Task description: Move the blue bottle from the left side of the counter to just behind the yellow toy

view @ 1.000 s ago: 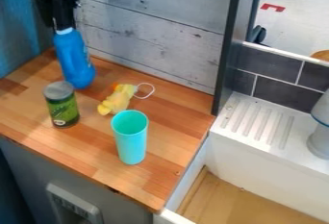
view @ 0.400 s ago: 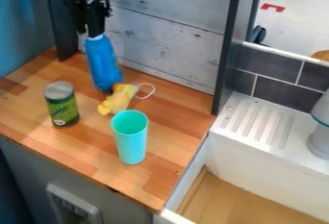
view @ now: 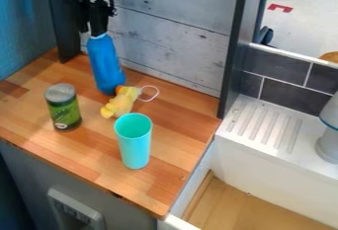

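A black robot gripper (view: 98, 31) pinches the top of a blue bottle (view: 107, 66) between its fingers at the far left of a wooden counter (view: 165, 157). The bottle lies directly below the fingers, its long axis near upright, the lower end slanting slightly right toward a yellow toy (view: 120, 102). That end sits right by the toy; whether it touches toy or counter cannot be told. Nearer the front edge stand a green can (view: 64, 111), left, and a turquoise cup (view: 135, 145), right.
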`<state>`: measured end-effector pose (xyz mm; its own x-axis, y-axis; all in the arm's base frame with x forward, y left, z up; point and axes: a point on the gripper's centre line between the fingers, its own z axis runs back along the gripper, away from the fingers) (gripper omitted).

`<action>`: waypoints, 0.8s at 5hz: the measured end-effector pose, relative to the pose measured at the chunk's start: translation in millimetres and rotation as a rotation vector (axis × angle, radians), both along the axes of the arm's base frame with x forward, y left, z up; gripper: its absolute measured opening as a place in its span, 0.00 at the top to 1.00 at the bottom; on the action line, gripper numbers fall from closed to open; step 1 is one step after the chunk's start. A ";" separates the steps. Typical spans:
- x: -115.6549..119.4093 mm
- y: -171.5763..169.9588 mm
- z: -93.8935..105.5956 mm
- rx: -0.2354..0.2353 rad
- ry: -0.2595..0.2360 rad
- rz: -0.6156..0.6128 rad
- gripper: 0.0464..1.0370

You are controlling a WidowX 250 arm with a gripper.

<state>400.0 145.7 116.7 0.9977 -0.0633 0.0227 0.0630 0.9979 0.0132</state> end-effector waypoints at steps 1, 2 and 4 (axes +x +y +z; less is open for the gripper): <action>2.1 2.8 -0.8 0.009 0.010 0.025 0.55; -0.6 3.8 -8.7 -0.001 0.047 0.048 0.23; -7.7 3.0 -3.5 -0.097 0.030 0.084 0.03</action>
